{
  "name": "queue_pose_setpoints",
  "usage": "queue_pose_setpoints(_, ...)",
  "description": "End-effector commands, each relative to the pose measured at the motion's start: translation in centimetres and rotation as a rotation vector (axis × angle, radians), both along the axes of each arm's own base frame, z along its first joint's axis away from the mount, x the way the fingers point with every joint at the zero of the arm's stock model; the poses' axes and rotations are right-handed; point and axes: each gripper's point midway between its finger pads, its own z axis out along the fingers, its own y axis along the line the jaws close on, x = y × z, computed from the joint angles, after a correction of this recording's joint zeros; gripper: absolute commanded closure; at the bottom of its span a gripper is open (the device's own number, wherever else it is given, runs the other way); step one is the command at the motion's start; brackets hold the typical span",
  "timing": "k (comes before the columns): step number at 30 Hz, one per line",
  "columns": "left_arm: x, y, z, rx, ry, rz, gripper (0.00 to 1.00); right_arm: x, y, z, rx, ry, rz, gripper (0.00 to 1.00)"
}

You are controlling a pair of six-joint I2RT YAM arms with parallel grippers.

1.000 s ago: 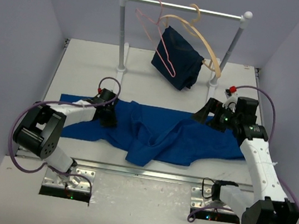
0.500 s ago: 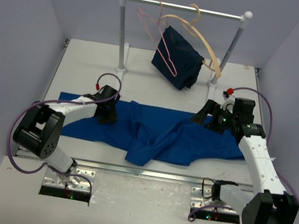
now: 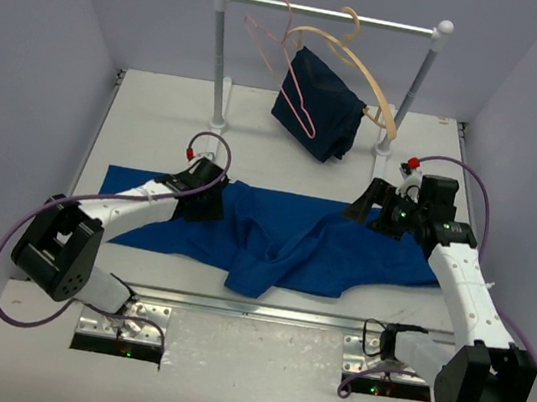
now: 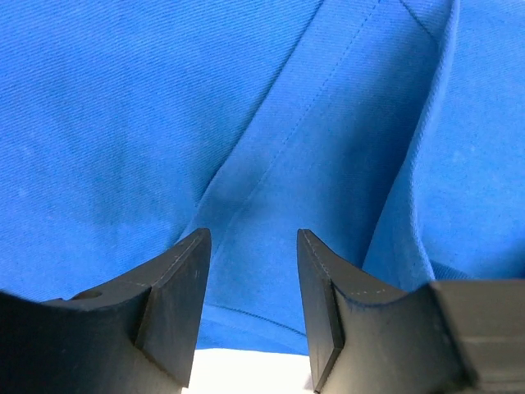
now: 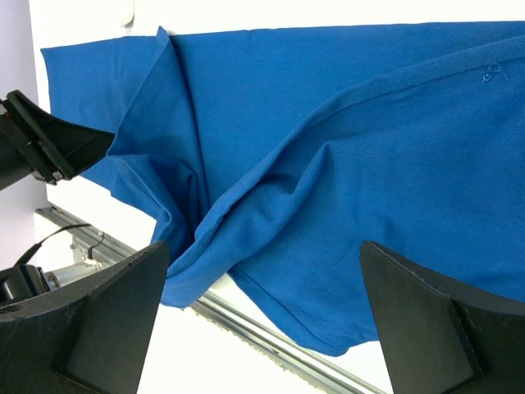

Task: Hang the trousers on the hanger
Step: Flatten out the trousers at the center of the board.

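The royal-blue trousers (image 3: pixel 283 239) lie spread and rumpled across the table, a folded part reaching the front edge. They fill the left wrist view (image 4: pixel 246 123) and the right wrist view (image 5: pixel 328 164). The pink-red wire hanger (image 3: pixel 286 72) hangs on the rail at the back. My left gripper (image 3: pixel 209 204) is open, low over the trousers' left part, its jaws astride a cloth edge (image 4: pixel 250 246). My right gripper (image 3: pixel 363 211) is open wide and empty above the trousers' right part (image 5: pixel 262 271).
A white rail on two posts (image 3: pixel 332 13) stands at the back. A pale wooden hanger (image 3: pixel 364 69) on it carries a dark navy garment (image 3: pixel 318 107). A metal strip (image 3: pixel 262 311) runs along the table's front edge. Grey walls close in both sides.
My left gripper has risen a little and opened part way. My right gripper has barely moved. The trousers lie much as before.
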Motion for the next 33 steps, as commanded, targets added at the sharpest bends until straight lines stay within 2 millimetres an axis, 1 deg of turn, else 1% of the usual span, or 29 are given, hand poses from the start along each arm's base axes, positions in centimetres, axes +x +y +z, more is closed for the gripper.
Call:
queue_pose_setpoints(1, 0.8, -0.5, -0.3, 0.003, 0.001, 0.003, 0.57, 0.6, 0.1, 0.8, 0.006, -0.044, 0.011, 0.01)
queue_pose_setpoints(3, 0.3, 0.2, -1.7, 0.042, 0.039, 0.020, 0.57, 0.6, 0.1, 0.9, 0.007, -0.047, 0.012, 0.01)
queue_pose_setpoints(5, 0.1, 0.9, -2.3, 0.077, 0.052, 0.042, 0.57, 0.6, 0.2, 0.8, 0.008, -0.047, 0.015, 0.01)
queue_pose_setpoints(6, 0.1, 1.1, -2.4, 0.082, 0.054, 0.046, 0.55, 0.6, 0.2, 0.8, 0.008, -0.046, 0.015, 0.01)
queue_pose_setpoints(7, 0.1, 1.5, -2.6, 0.104, 0.055, 0.056, 0.49, 0.5, 0.2, 0.7, 0.012, -0.043, 0.015, 0.01)
queue_pose_setpoints(8, 0.1, 1.5, -2.7, 0.108, 0.057, 0.057, 0.46, 0.5, 0.2, 0.8, 0.012, -0.045, 0.017, 0.01)
queue_pose_setpoints(10, 0.1, 1.3, -2.9, 0.102, 0.063, 0.051, 0.46, 0.5, 0.2, 0.7, 0.013, -0.042, 0.016, 0.01)
queue_pose_setpoints(15, 0.0, 0.9, -2.8, 0.086, 0.060, 0.038, 0.50, 0.6, 0.2, 0.5, 0.013, -0.039, 0.012, 0.01)
queue_pose_setpoints(20, -0.2, 0.1, -2.7, 0.046, 0.057, 0.008, 0.62, 0.5, 0.2, 0.4, 0.012, -0.037, 0.012, 0.01)
queue_pose_setpoints(24, -0.1, -0.7, -2.3, 0.013, 0.050, -0.015, 0.67, 0.5, 0.2, 0.5, 0.013, -0.038, 0.011, 0.01)
queue_pose_setpoints(28, -0.1, -1.1, -2.2, -0.002, 0.049, -0.024, 0.75, 0.5, 0.1, 0.5, 0.010, -0.041, 0.008, 0.01)
queue_pose_setpoints(33, 0.1, -1.2, -1.2, -0.014, 0.024, -0.023, 0.96, 0.5, 0.1, 0.4, 0.008, -0.037, 0.006, 0.01)
